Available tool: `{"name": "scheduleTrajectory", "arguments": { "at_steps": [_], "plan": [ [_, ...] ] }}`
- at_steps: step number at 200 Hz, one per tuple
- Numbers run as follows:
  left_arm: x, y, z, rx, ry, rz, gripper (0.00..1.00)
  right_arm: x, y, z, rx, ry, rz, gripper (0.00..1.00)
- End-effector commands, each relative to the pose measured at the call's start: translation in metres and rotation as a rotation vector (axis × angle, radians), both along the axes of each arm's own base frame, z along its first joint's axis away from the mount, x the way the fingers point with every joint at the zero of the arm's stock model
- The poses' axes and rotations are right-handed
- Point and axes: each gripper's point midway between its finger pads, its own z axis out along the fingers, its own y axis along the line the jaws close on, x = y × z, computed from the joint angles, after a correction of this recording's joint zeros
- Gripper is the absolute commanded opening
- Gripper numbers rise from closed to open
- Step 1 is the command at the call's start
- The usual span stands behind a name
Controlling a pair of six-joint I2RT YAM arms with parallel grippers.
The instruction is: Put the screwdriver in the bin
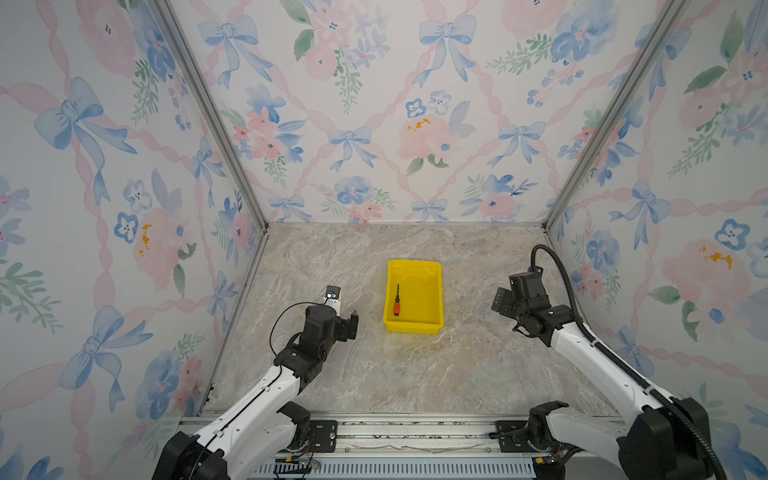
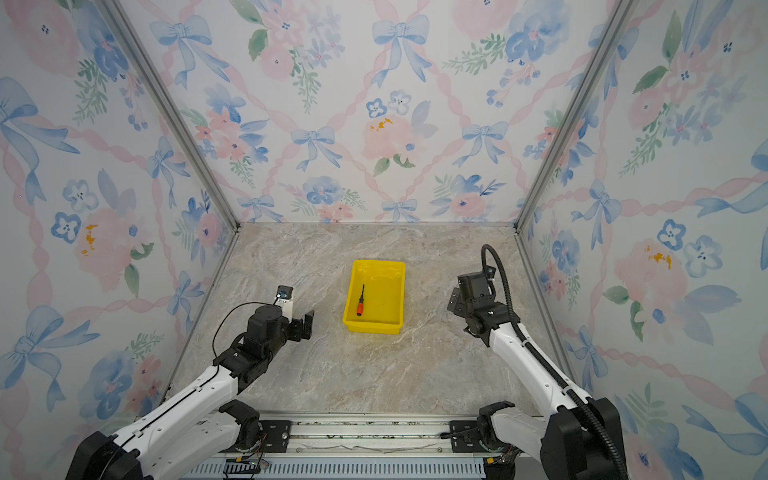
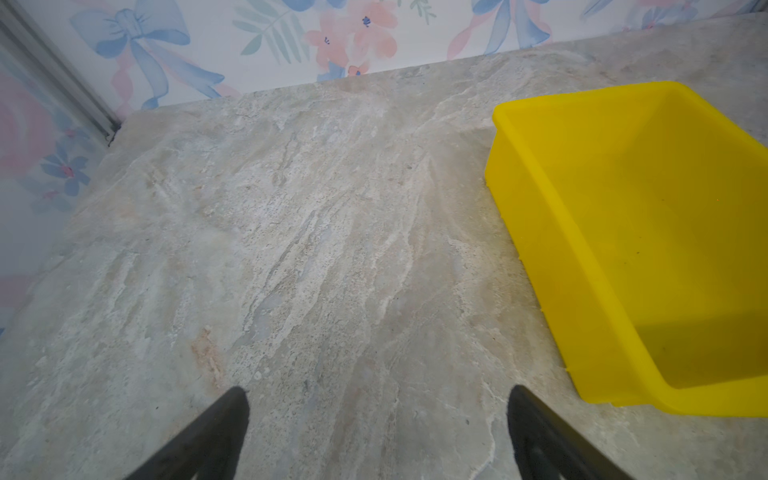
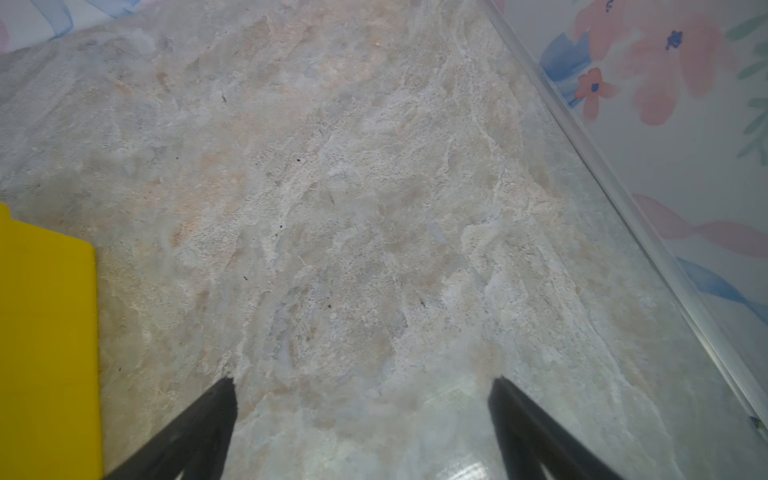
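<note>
Now | screwdriver (image 1: 397, 304) inside bin (image 1: 413, 328) | left hand (image 3: 378, 390) wide, near bin | right hand (image 4: 363, 380) wide, apart

We see three walls (image 1: 374, 124) closing in the space, all papered in a pale print of blue bows, pink ribbons and pink and blue flowers. Slim grey metal posts (image 1: 210, 108) run down both back corners. Below lies a tabletop (image 1: 374, 374) with a beige-grey marbled stone pattern, evenly lit. A silver slotted rail (image 1: 415, 434) runs along its near edge.
</note>
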Motion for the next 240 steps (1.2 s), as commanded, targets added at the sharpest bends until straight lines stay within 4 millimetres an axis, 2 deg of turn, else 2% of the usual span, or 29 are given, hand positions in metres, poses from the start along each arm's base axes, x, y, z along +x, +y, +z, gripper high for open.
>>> {"name": "scheduleTrajectory", "arguments": {
  "at_steps": [1,28,42,72,103,131,142,170,188,240],
  "plan": [
    [0.004,0.017,0.003,-0.027,-0.033,0.087,0.98,0.007,0.003,0.007,0.023,-0.062,0.028,0.97],
    [0.008,0.031,0.007,-0.012,-0.101,0.100,0.97,0.010,-0.007,0.012,-0.060,-0.145,0.042,0.97],
    [0.011,0.047,0.007,0.018,-0.113,0.149,0.97,0.010,-0.007,0.013,-0.118,-0.198,0.105,0.97],
    [0.012,0.072,-0.011,0.094,-0.065,0.204,0.97,0.001,-0.019,0.014,-0.281,-0.196,0.166,0.97],
    [0.008,0.075,-0.028,0.146,-0.052,0.162,0.98,-0.013,-0.025,-0.009,-0.308,-0.159,0.174,0.97],
    [0.005,0.075,-0.028,0.110,-0.109,0.151,0.97,-0.031,-0.030,-0.036,-0.282,-0.152,0.142,0.97],
    [0.004,0.074,-0.029,0.097,-0.126,0.143,0.97,-0.032,-0.031,-0.033,-0.283,-0.175,0.139,0.97],
    [0.006,0.075,-0.026,0.078,-0.152,0.140,0.97,-0.026,-0.035,-0.022,-0.295,-0.278,0.117,0.97],
    [0.011,0.074,-0.021,0.033,-0.181,0.132,0.98,-0.019,-0.040,-0.022,-0.297,-0.285,0.093,0.97],
    [0.044,0.067,-0.013,-0.002,-0.233,0.107,0.97,0.020,-0.039,-0.019,-0.277,-0.342,0.090,0.97]
  ]
}}
